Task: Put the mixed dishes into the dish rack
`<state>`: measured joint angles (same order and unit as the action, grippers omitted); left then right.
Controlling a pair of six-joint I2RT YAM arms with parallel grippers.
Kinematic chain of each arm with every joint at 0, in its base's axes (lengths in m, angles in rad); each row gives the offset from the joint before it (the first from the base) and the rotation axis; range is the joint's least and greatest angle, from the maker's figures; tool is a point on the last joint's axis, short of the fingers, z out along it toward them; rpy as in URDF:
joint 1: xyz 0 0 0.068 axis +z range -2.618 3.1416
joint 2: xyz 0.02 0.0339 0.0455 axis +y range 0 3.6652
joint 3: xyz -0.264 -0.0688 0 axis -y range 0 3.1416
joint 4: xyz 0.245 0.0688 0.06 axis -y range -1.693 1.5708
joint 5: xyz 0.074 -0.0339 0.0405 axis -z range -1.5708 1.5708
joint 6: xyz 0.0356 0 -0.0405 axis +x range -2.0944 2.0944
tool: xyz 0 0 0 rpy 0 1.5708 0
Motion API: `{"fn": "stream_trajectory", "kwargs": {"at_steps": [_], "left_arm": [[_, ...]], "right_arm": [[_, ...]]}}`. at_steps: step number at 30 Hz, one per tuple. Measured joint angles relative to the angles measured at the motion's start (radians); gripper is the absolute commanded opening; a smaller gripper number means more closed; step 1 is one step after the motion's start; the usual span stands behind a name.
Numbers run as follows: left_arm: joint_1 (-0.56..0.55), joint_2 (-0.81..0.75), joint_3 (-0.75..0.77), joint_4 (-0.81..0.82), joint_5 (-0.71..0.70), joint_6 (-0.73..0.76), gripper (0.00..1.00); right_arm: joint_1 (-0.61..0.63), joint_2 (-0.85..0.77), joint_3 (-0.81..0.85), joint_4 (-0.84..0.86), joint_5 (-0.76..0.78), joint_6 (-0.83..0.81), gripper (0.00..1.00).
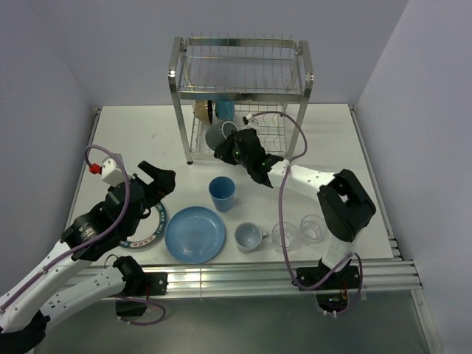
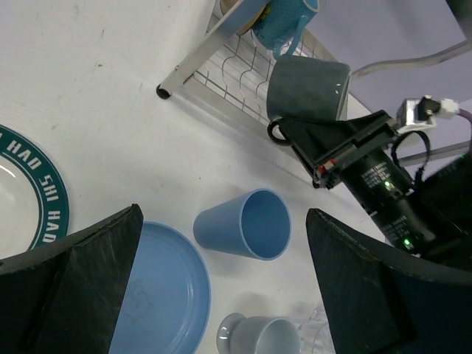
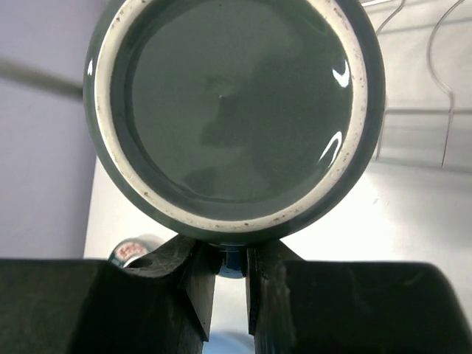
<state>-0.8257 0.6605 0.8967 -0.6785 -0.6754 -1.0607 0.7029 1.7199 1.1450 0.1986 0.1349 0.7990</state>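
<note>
Steel dish rack (image 1: 240, 94) stands at the table's far side, a cream cup (image 1: 204, 110) and what looks like a teal mug (image 1: 225, 110) in its lower tier. The dark mug (image 1: 217, 136) hangs at the rack's near edge, its handle pinched by the right gripper (image 1: 230, 147). Nearer stand the upright blue tumbler (image 1: 222, 193), blue plate (image 1: 195, 234), pale blue mug (image 1: 248, 237) and two clear glasses (image 1: 285, 235). The white plate with dark patterned rim (image 1: 151, 228) lies at the left.

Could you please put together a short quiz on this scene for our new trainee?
1. True or false: the right tool grips the dark mug by its handle.
2. The blue tumbler on the table: A lies on its side; B stands upright, mouth up; C stands upside down.
3. How many clear glasses stand on the table?
Key: 1 true; 2 B; 3 two.
</note>
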Motion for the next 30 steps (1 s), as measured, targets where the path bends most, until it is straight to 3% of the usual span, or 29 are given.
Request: {"fn": "stream_trajectory", "kwargs": {"at_steps": [9, 20, 30], "left_arm": [[0.0, -0.008, 0.0, 0.028, 0.027, 0.058, 0.99], [0.0, 0.104, -0.01, 0.042, 0.074, 0.071, 0.99], [0.0, 0.127, -0.042, 0.066, 0.146, 0.071, 0.95]], "right_arm": [[-0.087, 0.198, 0.176, 0.011, -0.021, -0.006, 0.0], [-0.138, 0.326, 0.397, -0.119, 0.042, -0.077, 0.0], [-0.161, 0.332, 0.409, -0.189, 0.114, -0.118, 0.0]]}}
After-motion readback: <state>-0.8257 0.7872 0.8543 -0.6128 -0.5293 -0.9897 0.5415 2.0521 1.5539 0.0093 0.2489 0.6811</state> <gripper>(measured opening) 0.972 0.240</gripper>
